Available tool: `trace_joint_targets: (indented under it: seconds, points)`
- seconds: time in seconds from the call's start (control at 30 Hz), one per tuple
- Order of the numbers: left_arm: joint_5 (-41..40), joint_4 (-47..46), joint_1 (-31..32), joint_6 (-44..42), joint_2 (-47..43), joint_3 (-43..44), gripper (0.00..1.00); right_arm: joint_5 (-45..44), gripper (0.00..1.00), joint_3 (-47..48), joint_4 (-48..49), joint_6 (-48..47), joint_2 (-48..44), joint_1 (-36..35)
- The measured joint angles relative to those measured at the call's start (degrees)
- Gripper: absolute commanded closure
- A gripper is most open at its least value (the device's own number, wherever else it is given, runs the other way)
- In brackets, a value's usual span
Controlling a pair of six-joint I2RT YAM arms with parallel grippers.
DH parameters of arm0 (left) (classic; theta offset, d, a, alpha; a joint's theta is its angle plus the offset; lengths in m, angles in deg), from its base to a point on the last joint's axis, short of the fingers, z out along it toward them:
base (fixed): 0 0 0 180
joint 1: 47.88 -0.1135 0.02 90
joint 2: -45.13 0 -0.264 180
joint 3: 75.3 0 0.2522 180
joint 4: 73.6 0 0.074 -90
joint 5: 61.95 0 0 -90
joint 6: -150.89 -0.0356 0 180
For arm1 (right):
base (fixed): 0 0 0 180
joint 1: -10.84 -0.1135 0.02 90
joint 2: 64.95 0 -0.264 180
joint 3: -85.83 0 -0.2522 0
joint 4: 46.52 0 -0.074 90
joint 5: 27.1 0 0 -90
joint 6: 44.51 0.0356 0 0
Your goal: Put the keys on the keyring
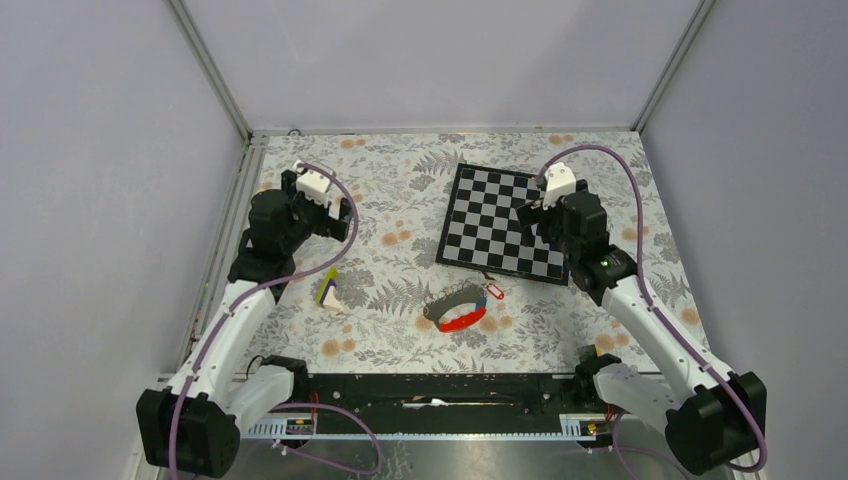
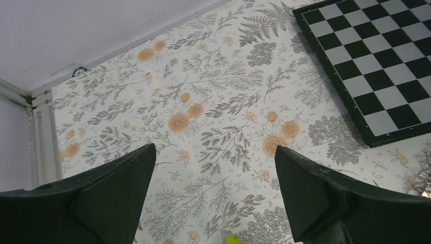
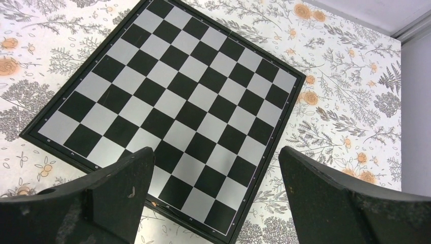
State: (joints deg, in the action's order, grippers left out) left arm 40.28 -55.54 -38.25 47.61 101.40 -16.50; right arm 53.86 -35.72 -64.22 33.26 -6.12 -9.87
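Floral cloth, grey ferns and orange blooms, covers the table (image 1: 400,200) from the arm bases to the far wall.

Chessboard (image 1: 505,220), black and silver squares with a dark rim, lies flat and skewed at far right of centre.

Left gripper (image 2: 214,150): raised over bare cloth at the far left, jaws wide apart, nothing between them.

Right gripper (image 3: 216,150): raised above the chessboard's near-right part, jaws wide apart, nothing between them.

Tambourine (image 1: 461,322): grey arc with metal jingles and a bright red near handle. It rests on the cloth at centre, near the chessboard's near edge and well apart from both grippers.

Wedge block (image 1: 328,290), yellow-green and white, stands on the cloth left of the tambourine, below the left arm. It is not part of the job.

Keys (image 1: 492,293): one small red-rimmed tag with a dark piece at its end lies at the tambourine's far-right rim, touching or just beside it. They are too small to tell whether one is threaded on the other.

Step in hand, as judged: neither arm is engaged with the work, so this reads as a pause with free hands.

Next move, if the keys lie loose: one gripper comes down to steady the tag. The other pinches a single key from above, a narrow closing on a thin flat piece, and must keep from nudging the tambourine.
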Motion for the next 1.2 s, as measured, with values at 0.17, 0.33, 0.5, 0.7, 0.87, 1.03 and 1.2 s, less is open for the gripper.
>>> trace_joint_targets:
  seconds: [0.17,0.33,0.5,0.7,0.87,1.03,1.2]
  points:
    - [0.61,-2.95,0.00,3.52,-4.52,-4.57,0.01,0.22,0.00,-0.66,0.04,0.57,-3.65,0.22]
    - [0.37,-5.11,0.00,8.63,-8.59,-7.85,0.01,2.71,0.00,-2.93,2.95,1.84,-6.05,0.26]
    - [1.18,-5.49,0.00,10.08,-9.35,-8.44,0.01,6.58,0.00,-8.37,4.92,2.23,-9.51,0.33]
    - [1.90,-5.31,-0.74,10.38,-10.38,-8.44,0.01,5.35,0.01,-9.31,8.00,1.95,-14.71,0.39]
    - [0.66,-5.07,-1.27,11.02,-11.13,-8.41,0.01,1.27,0.00,-12.44,12.33,1.40,-19.10,0.52]
    - [-0.28,-4.57,-1.46,11.91,-12.02,-8.41,0.01,-0.35,0.00,-13.18,12.90,1.62,-18.97,0.79]
    - [-0.37,-4.83,-1.46,12.28,-12.79,-8.46,0.01,-0.37,0.00,-13.53,13.42,1.88,-18.43,1.20]
